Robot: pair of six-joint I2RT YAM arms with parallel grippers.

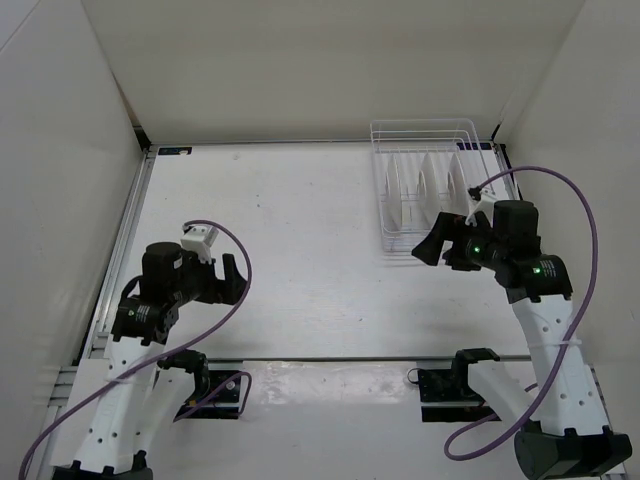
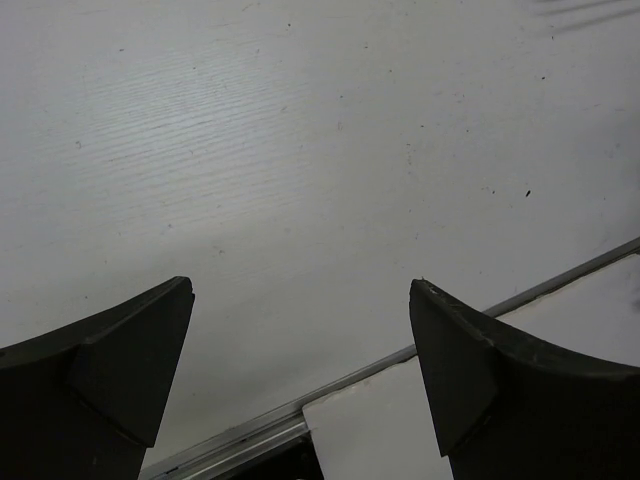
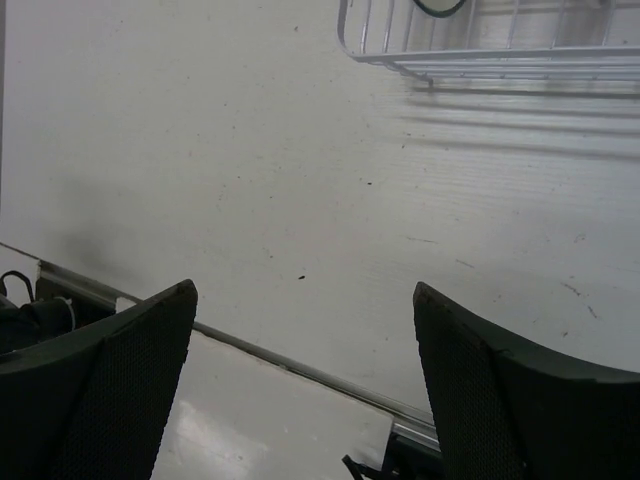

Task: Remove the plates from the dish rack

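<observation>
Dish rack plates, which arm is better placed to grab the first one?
Right. The right tool hangs open beside the dish rack holding the plates; the left tool is far across the table.

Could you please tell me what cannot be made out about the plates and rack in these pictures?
1. Top view: the plates stand edge-on and small in the dish rack; their number and rim patterns cannot be told.
2. Right wrist view: the picture's top edge cuts off the rack, leaving only its lower wires and a dark arc that cannot be identified.
3. Left wrist view: only the table shows; the rack is out of frame.
</observation>
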